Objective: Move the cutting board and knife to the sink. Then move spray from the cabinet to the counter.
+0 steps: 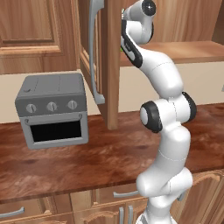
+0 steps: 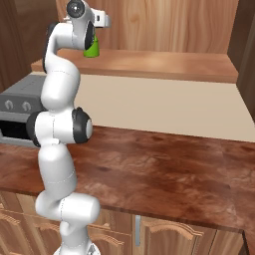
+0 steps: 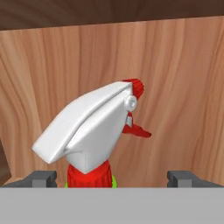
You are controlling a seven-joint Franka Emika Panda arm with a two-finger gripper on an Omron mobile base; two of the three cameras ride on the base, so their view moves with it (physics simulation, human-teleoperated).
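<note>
Hand (image 3: 111,178) with fingers spread wide on either side of the spray (image 3: 94,131), gripping nothing; the hand view resolves its white-and-red trigger head. The right base view shows the green bottle standing on the cabinet (image 2: 149,62) shelf. The left base view shows the open door, toaster oven (image 1: 53,109) and worktop (image 1: 87,162).

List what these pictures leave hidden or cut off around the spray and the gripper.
- Spray body: hand view, cut off under the bottom band; only the trigger head shows.
- Spray in the right base view: mostly behind the arm's wrist; label unreadable.
- Gripper: hand view, only the tips show, apart, either side of the neck; contact unclear.
- Cabinet interior: left base view, hidden by the open door.
</note>
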